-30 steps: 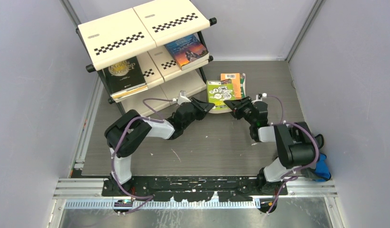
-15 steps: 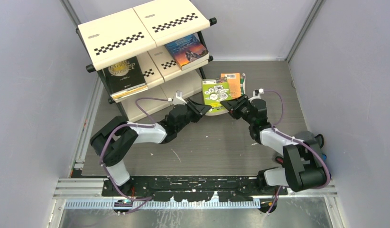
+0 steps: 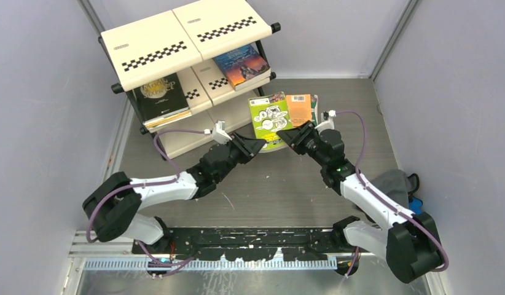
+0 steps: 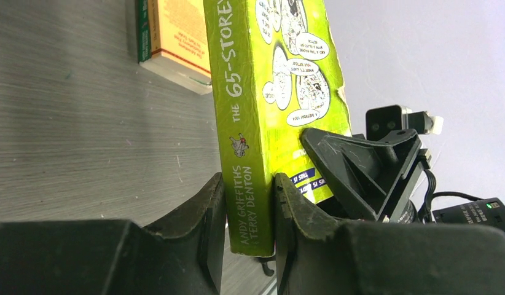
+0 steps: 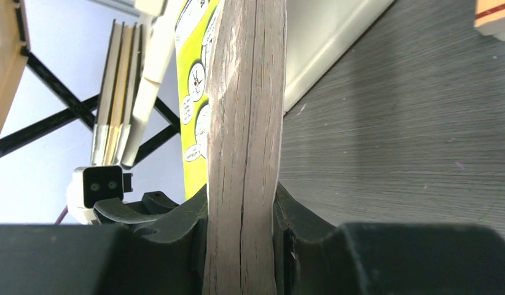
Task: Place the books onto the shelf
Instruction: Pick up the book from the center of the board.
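Note:
Both grippers hold one bright lime green book (image 3: 266, 117), lifted and tilted just right of the shelf (image 3: 176, 43). My left gripper (image 3: 257, 145) is shut on the lower end of its spine (image 4: 247, 123), one pad on each cover. My right gripper (image 3: 285, 136) is shut on the opposite side, across the page edge (image 5: 247, 123). An orange book (image 3: 300, 109) lies flat on the table behind it. On the middle tier lie a dark green-and-gold book (image 3: 161, 93) and a blue book (image 3: 241, 66).
A grey-and-blue cloth bundle (image 3: 405, 186) lies at the table's right edge beside the right arm. Grey walls close in on the left, back and right. The shelf's black frame (image 5: 59, 104) stands close behind the lifted book.
Both arms have lifted and carried the lime green book left and toward the shelf, away from the orange book. Neither grip has changed.

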`<state>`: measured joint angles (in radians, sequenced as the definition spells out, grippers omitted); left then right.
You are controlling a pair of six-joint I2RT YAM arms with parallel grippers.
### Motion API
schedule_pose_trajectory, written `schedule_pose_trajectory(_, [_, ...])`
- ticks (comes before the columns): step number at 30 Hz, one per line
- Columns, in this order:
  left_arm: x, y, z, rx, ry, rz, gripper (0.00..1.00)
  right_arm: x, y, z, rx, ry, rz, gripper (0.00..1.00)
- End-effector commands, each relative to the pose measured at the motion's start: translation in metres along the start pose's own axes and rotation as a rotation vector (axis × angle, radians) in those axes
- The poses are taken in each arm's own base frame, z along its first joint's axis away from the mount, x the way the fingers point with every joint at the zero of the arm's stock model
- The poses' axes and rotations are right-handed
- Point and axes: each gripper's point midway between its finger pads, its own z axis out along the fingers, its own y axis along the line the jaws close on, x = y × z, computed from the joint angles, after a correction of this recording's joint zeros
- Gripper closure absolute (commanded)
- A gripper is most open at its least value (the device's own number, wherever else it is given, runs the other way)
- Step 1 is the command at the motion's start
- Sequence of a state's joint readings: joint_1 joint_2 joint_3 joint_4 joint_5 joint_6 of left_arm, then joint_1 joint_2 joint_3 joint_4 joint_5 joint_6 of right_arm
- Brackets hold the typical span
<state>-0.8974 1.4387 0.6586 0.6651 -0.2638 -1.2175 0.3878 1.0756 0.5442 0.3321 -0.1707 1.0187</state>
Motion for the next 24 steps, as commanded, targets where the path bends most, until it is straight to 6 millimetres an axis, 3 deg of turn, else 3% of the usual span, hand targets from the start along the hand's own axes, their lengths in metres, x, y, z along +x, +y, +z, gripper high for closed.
schedule_pose_trajectory(1, [0.001,-0.049,-0.025,0.133,-0.005,0.119,1.0,-0.015,0.044,-0.009,-0.076,-0.058,-0.11,0.99])
schedule_pose_trajectory(8, [0.004,-0.068,-0.042,0.16,-0.014,0.157,1.0,-0.015,0.064,-0.024,-0.11,-0.068,-0.125,0.99])
schedule_pose_trajectory(12, [-0.005,-0.08,-0.048,0.167,-0.046,0.173,1.0,-0.019,0.079,-0.025,-0.132,-0.07,-0.136,0.99])
schedule_pose_trajectory(24, [-0.053,-0.111,-0.061,0.13,-0.176,0.299,1.0,-0.041,0.128,0.002,-0.182,-0.079,-0.151,0.99])
